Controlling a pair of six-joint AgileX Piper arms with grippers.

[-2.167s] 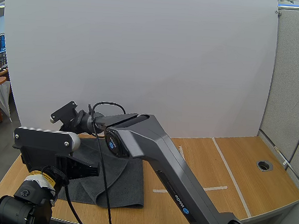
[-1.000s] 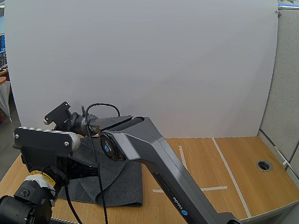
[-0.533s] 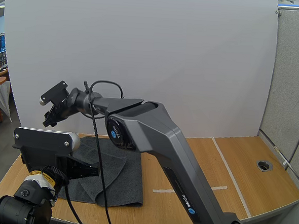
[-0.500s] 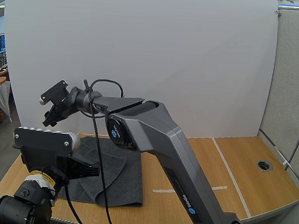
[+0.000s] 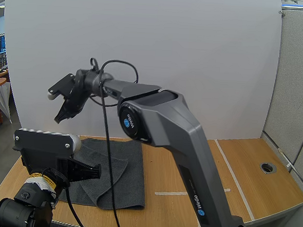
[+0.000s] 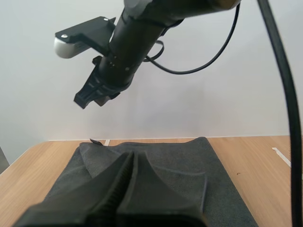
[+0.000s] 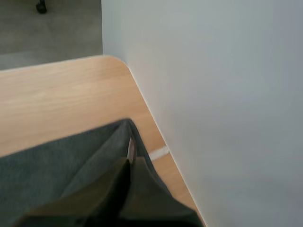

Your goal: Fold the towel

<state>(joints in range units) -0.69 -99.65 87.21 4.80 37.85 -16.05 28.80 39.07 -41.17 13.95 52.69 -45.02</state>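
A dark grey towel (image 5: 127, 168) lies folded on the left part of the wooden table (image 5: 200, 163), with a rumpled fold near its front. My right gripper (image 5: 60, 118) hangs high above the towel's far left corner, its fingers partly open with nothing between them. From the left wrist view it (image 6: 87, 100) hangs well above the towel (image 6: 180, 165). The right wrist view looks past the right gripper (image 7: 129, 163) onto the towel's corner (image 7: 57, 175). My left gripper (image 5: 94, 170) is held high over the towel's near left part, shut and empty (image 6: 130, 161).
A white board (image 5: 169, 68) stands upright along the table's far side. White tape lines (image 5: 225, 167) cross the wood to the right of the towel. A round cable hole (image 5: 267, 167) sits near the right edge.
My right arm has risen from the towel's far left edge to well above it, and its fingers have opened partway. The towel stays flat on the table. The left arm has not moved.
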